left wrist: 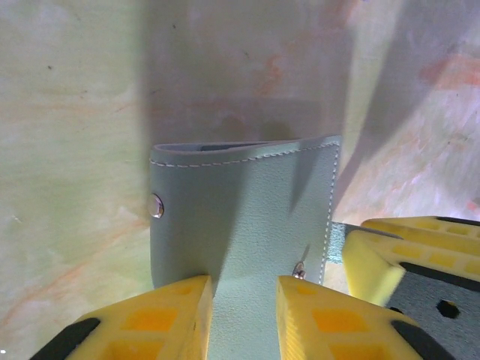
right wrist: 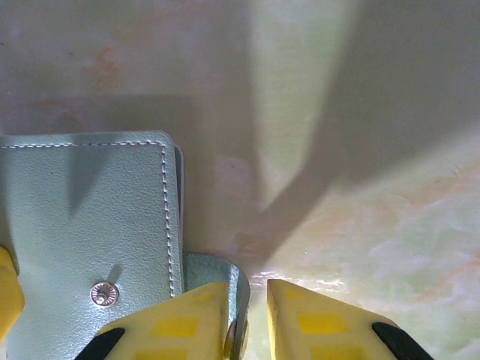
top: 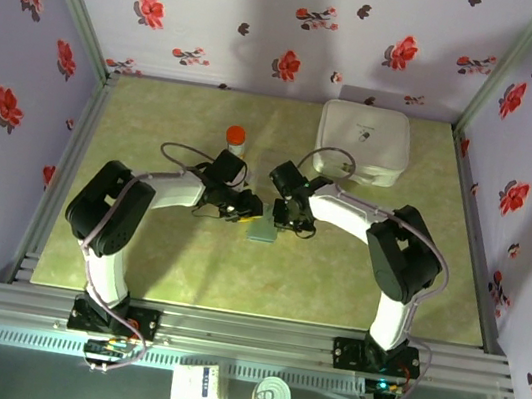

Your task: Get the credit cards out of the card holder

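Table [top: 184,268]: bare green top, and I see open room from 6 o'clock of centre to the near edge, and at both sides. White zip case [top: 363,144] sits at 1 o'clock by the far edge. Card holder [top: 263,230] lies flat mid-table, folded shut, well off every edge. Orange-capped bottle [top: 236,139] stands at 11 o'clock of it. Left gripper [left wrist: 244,289] is over the holder's panel, jaws parted a little, gripping nothing. Right gripper [right wrist: 247,292] is at the holder's corner, jaws barely apart, snap tab [right wrist: 210,271] in the gap, not pinched.

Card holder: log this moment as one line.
card holder: folded shut, flat on table | left gripper: jaws apart over holder | right gripper: at snap tab, grip unclear
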